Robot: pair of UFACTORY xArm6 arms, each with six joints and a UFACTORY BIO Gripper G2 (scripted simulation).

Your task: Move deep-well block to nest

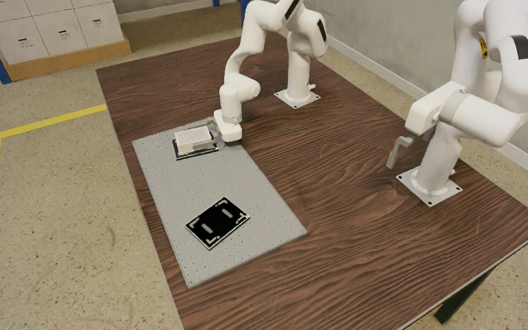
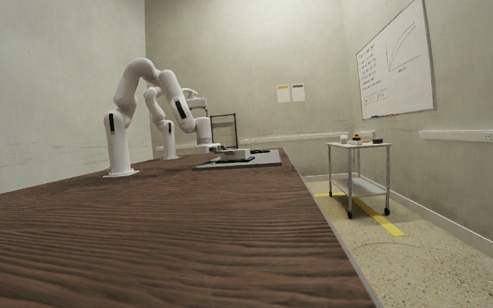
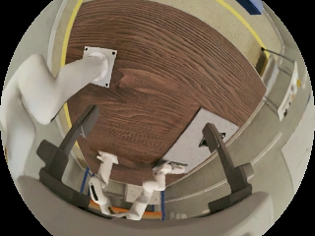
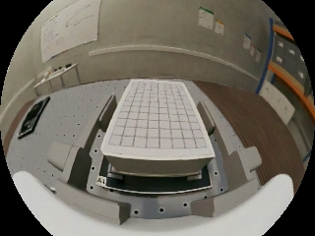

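Brown bench [image 1: 331, 240] [image 2: 145, 235] [image 3: 143, 88] [image 4: 246, 115], top view: block [image 1: 190, 137] [image 2: 234, 154] [image 4: 157, 118] at far-left nest N1 [image 1: 196, 157] [image 2: 239, 160] [image 4: 157, 186]. Exterior: right gripper [image 1: 200, 136] [image 2: 228, 149] [image 4: 157, 117] low beside it. Left wrist: left gripper [image 1: 408, 149] [image 3: 151, 129] spread wide. Right wrist: fingers part-spread astride the block; centre, then squeeze evenly, keeping it level.

White rounded arms [image 1: 253, 27] [image 2: 140, 68]; black stripes; grey fingers.
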